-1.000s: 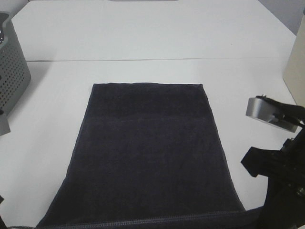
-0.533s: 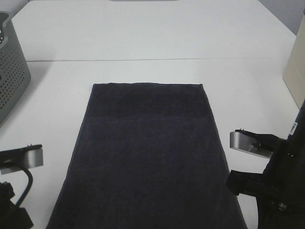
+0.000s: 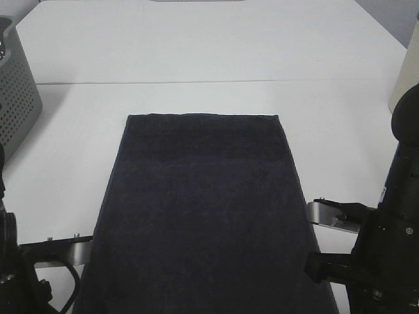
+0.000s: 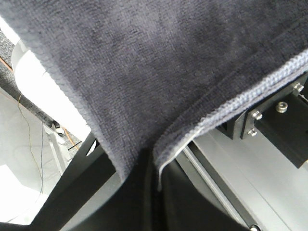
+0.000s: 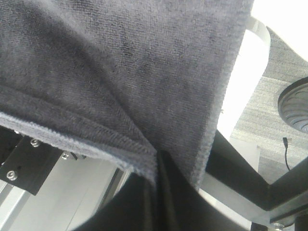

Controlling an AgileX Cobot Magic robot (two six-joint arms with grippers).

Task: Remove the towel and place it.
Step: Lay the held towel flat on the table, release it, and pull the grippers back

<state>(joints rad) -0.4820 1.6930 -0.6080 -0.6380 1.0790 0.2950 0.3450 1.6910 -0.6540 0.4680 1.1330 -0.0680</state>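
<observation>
Exterior high view: the towel [image 3: 203,209] is seen spread flat and lengthwise on the white table [image 3: 196,52], its far edge lying square and just short of a seam that crosses the tabletop. Its near end is cut off by the lower edge of the picture, so the near corners are not shown from this view. The left arm [image 3: 16,275] is seen beside the towel's near left side and the right arm [image 3: 393,255] beside its near right side. The fingertips of both are hidden, and from above it cannot be told whether anything is held. A grey perforated basket [image 3: 16,98] is seen at the far left, well apart from the cloth.

What is hidden from above is supplied by the wrist views. In the left wrist view the left gripper [image 4: 149,159] is shown with its jaws brought together on a near corner of the towel. The cloth is drawn up out of the pinch, and the stitched hem [image 4: 250,91] runs away from it. In the right wrist view the right gripper [image 5: 159,159] is likewise clamped on the other near corner, with the cloth folded where it is pinched. The table edge and the floor below are seen only in these two views.
</observation>
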